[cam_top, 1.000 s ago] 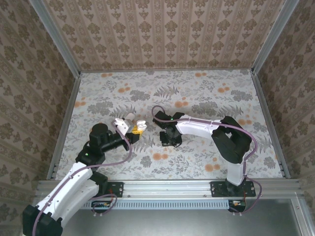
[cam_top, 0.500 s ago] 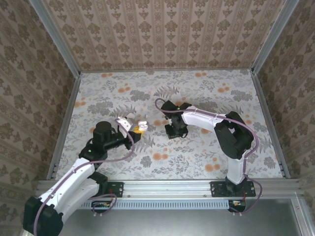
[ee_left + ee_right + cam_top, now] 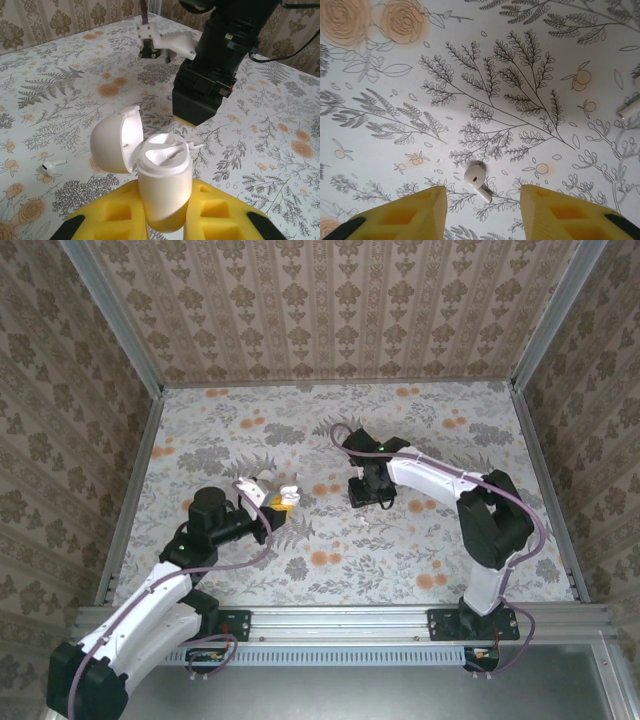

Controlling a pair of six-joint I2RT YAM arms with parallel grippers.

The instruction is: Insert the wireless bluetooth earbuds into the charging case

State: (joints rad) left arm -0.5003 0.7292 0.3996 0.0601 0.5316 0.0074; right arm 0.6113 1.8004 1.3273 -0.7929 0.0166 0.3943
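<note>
My left gripper (image 3: 163, 202) is shut on the white charging case (image 3: 164, 182), with a yellow finger on each side of it. The case stands upright and its lid (image 3: 114, 146) hangs open to the left. In the top view this gripper (image 3: 283, 499) is left of centre. My right gripper (image 3: 482, 192) is open just above the table, and one white earbud (image 3: 476, 179) lies loose between its yellow fingers. Another earbud (image 3: 52, 166) lies on the table left of the case. A white stem (image 3: 630, 109) pokes in at the right edge of the right wrist view.
The table (image 3: 420, 430) has a floral cloth and is walled in by patterned panels with metal rails. The right arm's black wrist (image 3: 212, 75) hangs low just beyond the held case. A thin white stem (image 3: 195, 146) shows behind the case's right shoulder.
The right arm has swung right and farther back, away from the left gripper, and its jaws have opened. The left gripper keeps hold of the open case and has barely moved.
</note>
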